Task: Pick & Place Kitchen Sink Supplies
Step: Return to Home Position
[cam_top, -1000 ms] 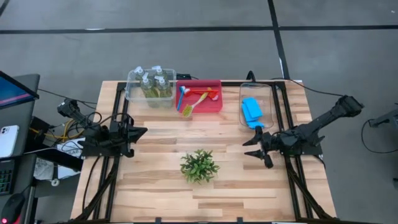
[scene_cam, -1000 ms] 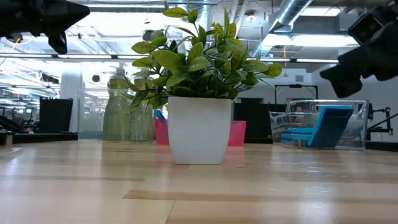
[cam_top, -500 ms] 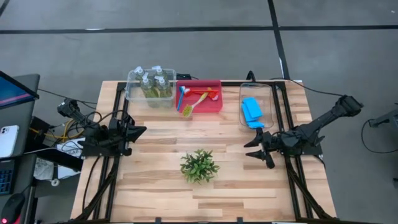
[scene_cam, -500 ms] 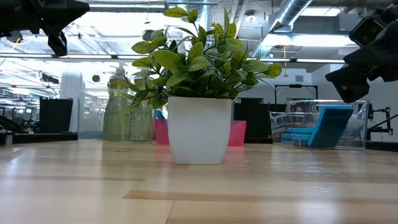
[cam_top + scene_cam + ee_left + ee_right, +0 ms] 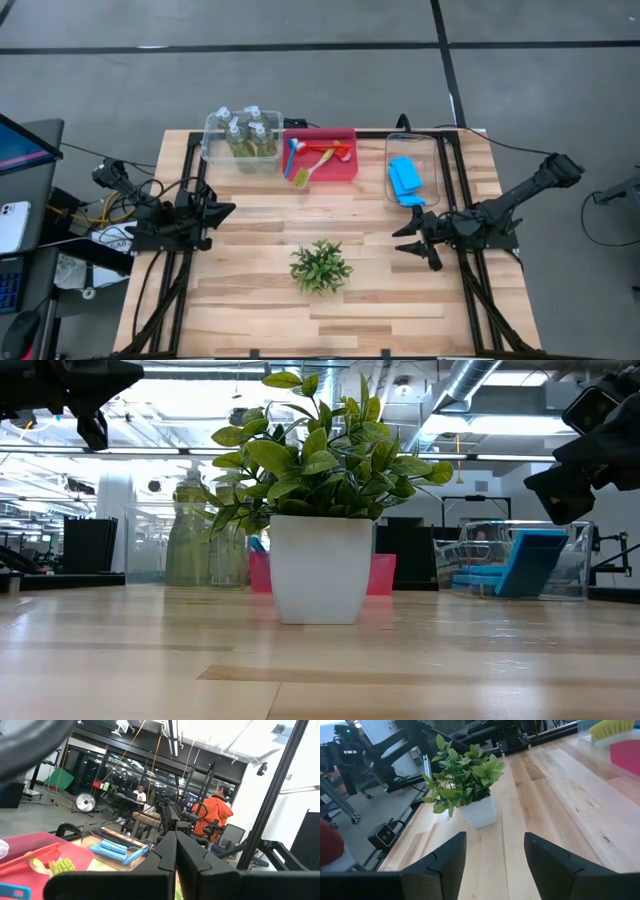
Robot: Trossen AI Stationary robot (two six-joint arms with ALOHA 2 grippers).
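Note:
Small clear bottles of yellow-green liquid [image 5: 243,137] stand in a clear bin at the table's far left. Red, blue and yellow brushes [image 5: 314,158] lie in the red bin [image 5: 345,170] beside it. Blue sponges [image 5: 404,180] lie in a clear bin [image 5: 432,165] at the far right; one leans on the bin's wall [image 5: 530,560]. My left gripper [image 5: 233,209] hovers shut above the table's left edge, pointing toward the right edge. My right gripper [image 5: 399,240] hovers open near the right edge, pointing at the plant [image 5: 462,780], with nothing between its fingers.
A green leafy plant in a white pot [image 5: 321,266] stands in the table's middle, toward the near edge, between the two grippers. Bare wooden tabletop [image 5: 260,240] lies around it. A person in an orange top [image 5: 216,815] sits in the room beyond the table.
Both grippers have rolled a little about their own pointing lines while staying in place. Nothing on the table has moved.

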